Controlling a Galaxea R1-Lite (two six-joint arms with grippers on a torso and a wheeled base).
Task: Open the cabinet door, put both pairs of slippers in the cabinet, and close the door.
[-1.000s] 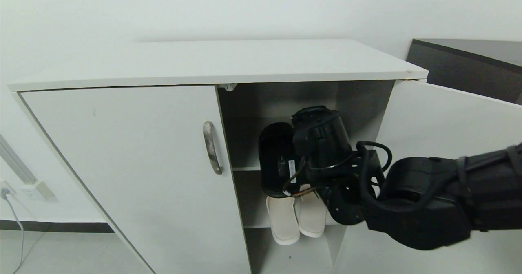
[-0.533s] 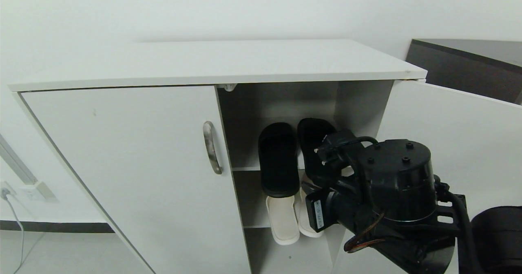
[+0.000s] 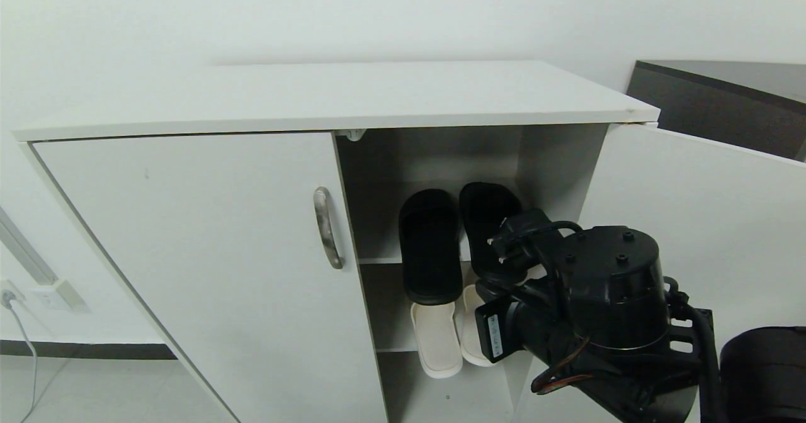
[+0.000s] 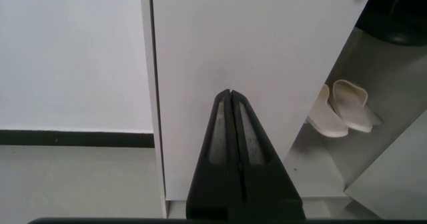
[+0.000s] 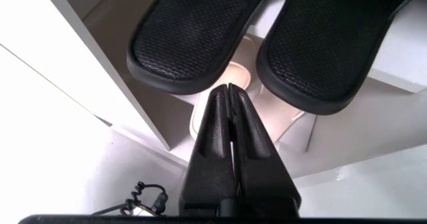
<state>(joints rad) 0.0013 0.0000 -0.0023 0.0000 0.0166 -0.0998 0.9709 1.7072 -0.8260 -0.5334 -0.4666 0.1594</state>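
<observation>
Right gripper (image 5: 230,94) pinched closed, empty, outside your cabinet (image 3: 378,95).
Black slippers (image 3: 430,247) inside it; white slippers (image 3: 436,338) one shelf below.

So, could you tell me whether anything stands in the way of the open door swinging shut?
Yes: the right arm, with its shut claw, hangs before the cabinet, in the likely swing of the door. The black slippers overhang their shelf; whether the door clears them I cannot tell.
</observation>
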